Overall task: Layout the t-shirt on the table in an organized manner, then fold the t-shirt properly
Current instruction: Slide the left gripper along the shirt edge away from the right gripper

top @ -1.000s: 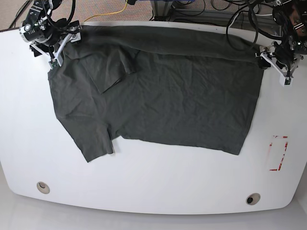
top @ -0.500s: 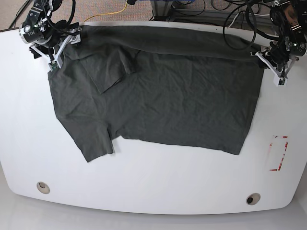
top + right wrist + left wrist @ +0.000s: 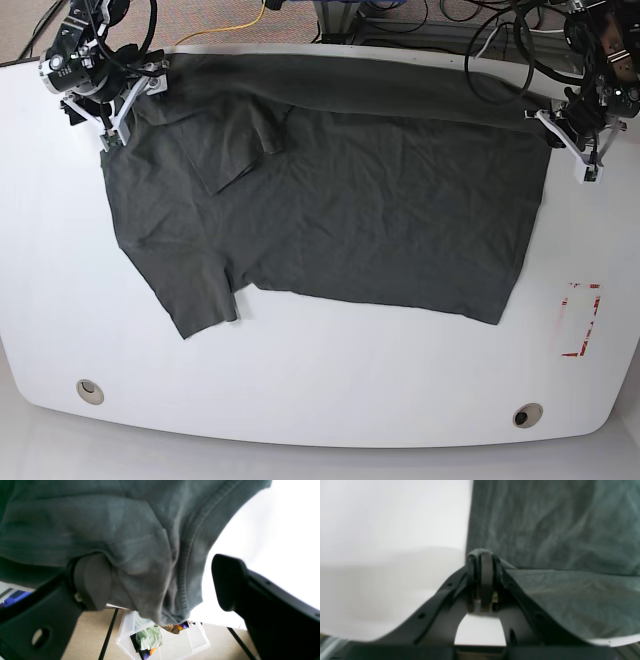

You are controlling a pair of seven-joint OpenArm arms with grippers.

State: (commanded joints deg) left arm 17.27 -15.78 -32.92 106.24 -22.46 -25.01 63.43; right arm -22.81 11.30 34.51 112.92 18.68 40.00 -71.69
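The dark grey t-shirt [image 3: 340, 200] lies spread and wrinkled over the back half of the white table [image 3: 330, 380], neck end to the left. One sleeve [image 3: 235, 145] is folded onto the body and the other [image 3: 195, 295] points to the front. My left gripper [image 3: 585, 165] sits at the shirt's far right corner. Its fingers [image 3: 486, 565] are shut on the t-shirt [image 3: 557, 530] edge. At the far left corner my right gripper [image 3: 110, 130] stands open [image 3: 157, 562]. The t-shirt [image 3: 125, 530] drapes over one pad [image 3: 92, 580] and hangs between the fingers.
A red tape rectangle [image 3: 580, 320] marks the right side of the table. Two grommet holes [image 3: 90, 390] [image 3: 527, 414] sit near the front edge. Cables run behind the back edge. A clear plastic box [image 3: 162, 640] of coloured items stands on the floor below the table.
Both grippers shifted a little at the shirt's far corners. The left one moved slightly inward along the right edge. The shirt lies almost as before.
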